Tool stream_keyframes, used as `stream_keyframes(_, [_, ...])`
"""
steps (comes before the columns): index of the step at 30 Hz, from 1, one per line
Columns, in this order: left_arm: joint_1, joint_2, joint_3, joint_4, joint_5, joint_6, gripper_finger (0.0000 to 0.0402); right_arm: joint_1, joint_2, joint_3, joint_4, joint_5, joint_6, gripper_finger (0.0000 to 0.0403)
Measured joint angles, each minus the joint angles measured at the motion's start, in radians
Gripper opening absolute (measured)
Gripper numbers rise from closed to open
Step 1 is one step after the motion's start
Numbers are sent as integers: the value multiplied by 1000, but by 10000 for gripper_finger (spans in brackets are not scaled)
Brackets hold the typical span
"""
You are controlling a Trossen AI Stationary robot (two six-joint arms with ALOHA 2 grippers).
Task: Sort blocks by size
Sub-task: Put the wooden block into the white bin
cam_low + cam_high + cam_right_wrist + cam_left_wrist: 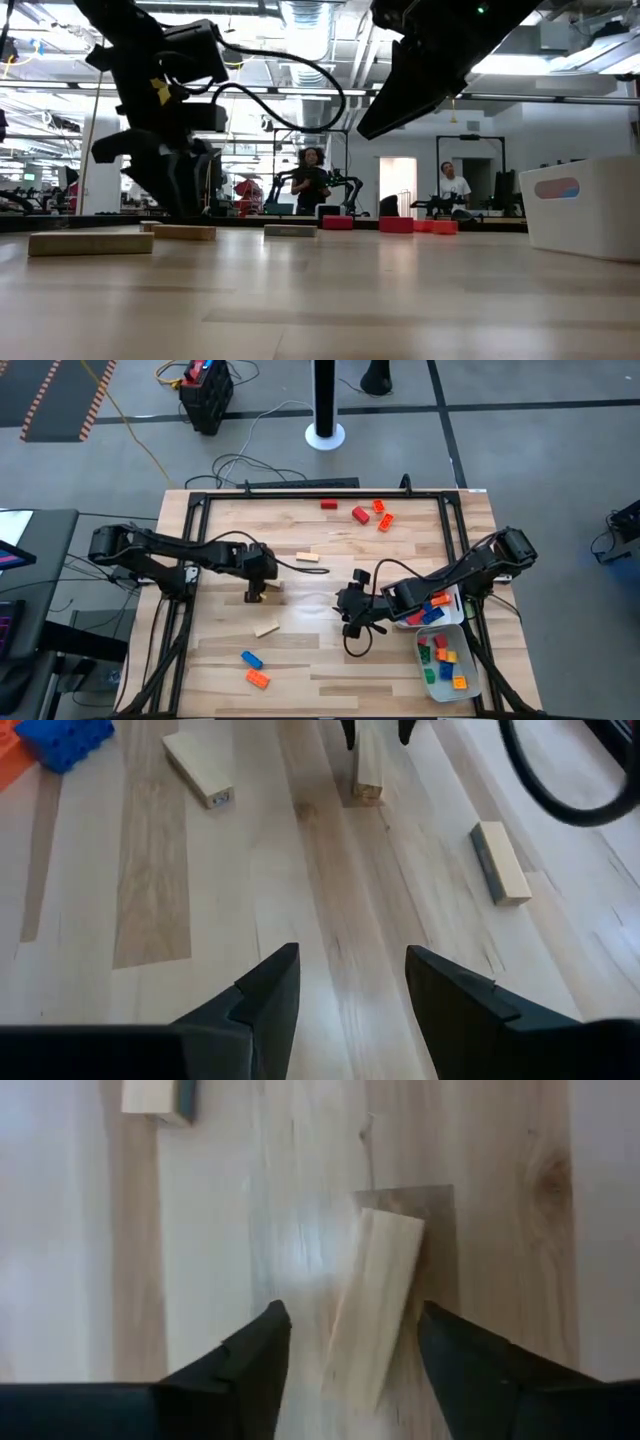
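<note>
The left gripper (350,1345) hangs open astride a tan oblong block (372,1305) lying on the wooden table (310,660), gripping nothing. The block looks light, rigid and smooth, best pinched across its long sides. Three tan blocks lie mid-table; the right gripper (345,990) hovers open, empty

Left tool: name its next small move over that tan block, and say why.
Probably close. The left tool sits low over the tan block with its fingers open on either side, and the block lies slightly askew between them, not yet gripped. Closing should square it up and secure it for lifting toward the white tray. The right tool hangs open nearby, holding nothing.
</note>
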Motion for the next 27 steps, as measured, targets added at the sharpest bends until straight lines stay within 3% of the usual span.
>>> stream_keyframes(8, [33, 3, -46, 55, 25, -26, 214, -1, 0, 0, 0, 0, 0, 210])
stream_keyframes(17, [40, 94, -59, 75, 54, -55, 165, -1, 0, 0, 5, 0, -8, 210])
stream_keyframes(23, [38, 88, -61, 96, 33, -31, 100, -1, 0, 0, 5, 0, -8, 210])
stream_keyframes(27, [32, 60, -62, 114, 27, -30, 95, 7, -17, 0, -38, 2, -18, 210])
